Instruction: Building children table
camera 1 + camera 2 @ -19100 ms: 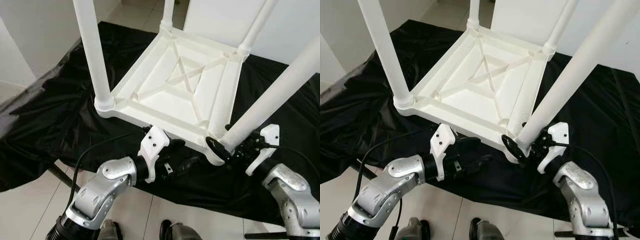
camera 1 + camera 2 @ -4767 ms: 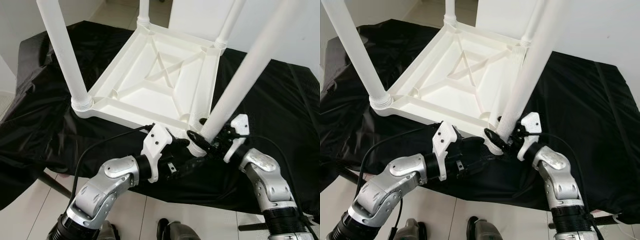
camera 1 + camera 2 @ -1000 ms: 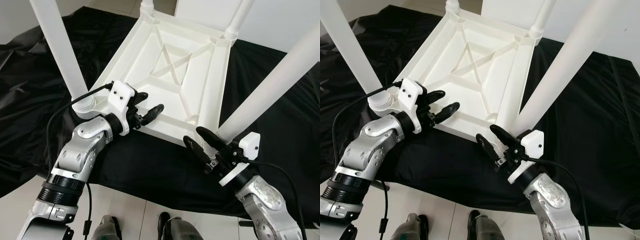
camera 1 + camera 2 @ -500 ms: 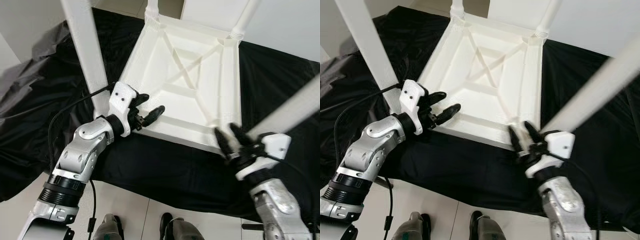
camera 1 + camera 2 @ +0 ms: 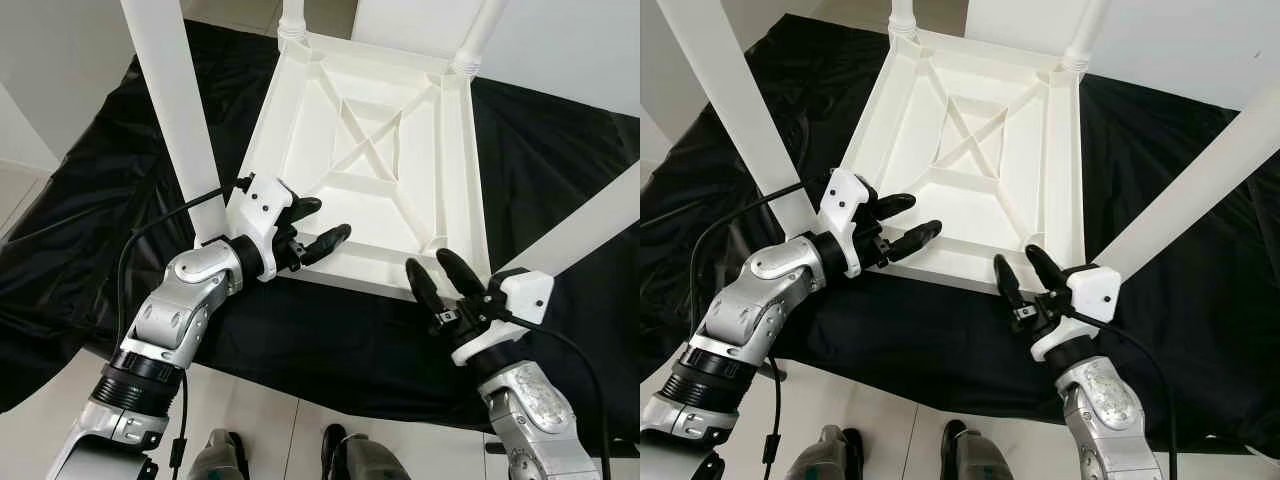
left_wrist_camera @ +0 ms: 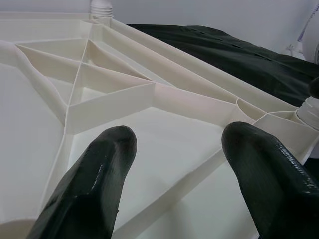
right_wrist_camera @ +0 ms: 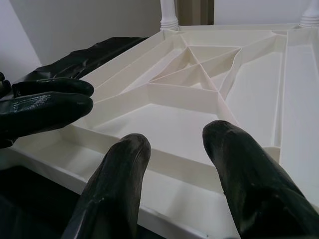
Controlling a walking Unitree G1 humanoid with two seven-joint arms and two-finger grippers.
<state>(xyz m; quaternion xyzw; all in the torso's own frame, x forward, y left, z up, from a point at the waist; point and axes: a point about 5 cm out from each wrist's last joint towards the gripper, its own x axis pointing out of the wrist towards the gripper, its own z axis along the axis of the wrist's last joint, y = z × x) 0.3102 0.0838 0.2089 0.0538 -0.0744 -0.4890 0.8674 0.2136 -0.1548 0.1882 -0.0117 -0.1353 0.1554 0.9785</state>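
While upside down, legs pointing upward, table lies on cloth.

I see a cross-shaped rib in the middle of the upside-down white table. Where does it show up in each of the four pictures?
Left eye view: cross rib in the upper middle, beyond both grippers.
Right eye view: upper middle too.
Left wrist view: far left, past the left gripper and its open fingers.
Right wrist view: upper middle, beyond the right gripper.
Shared landmark: the table frame's near rim, which both grippers face.
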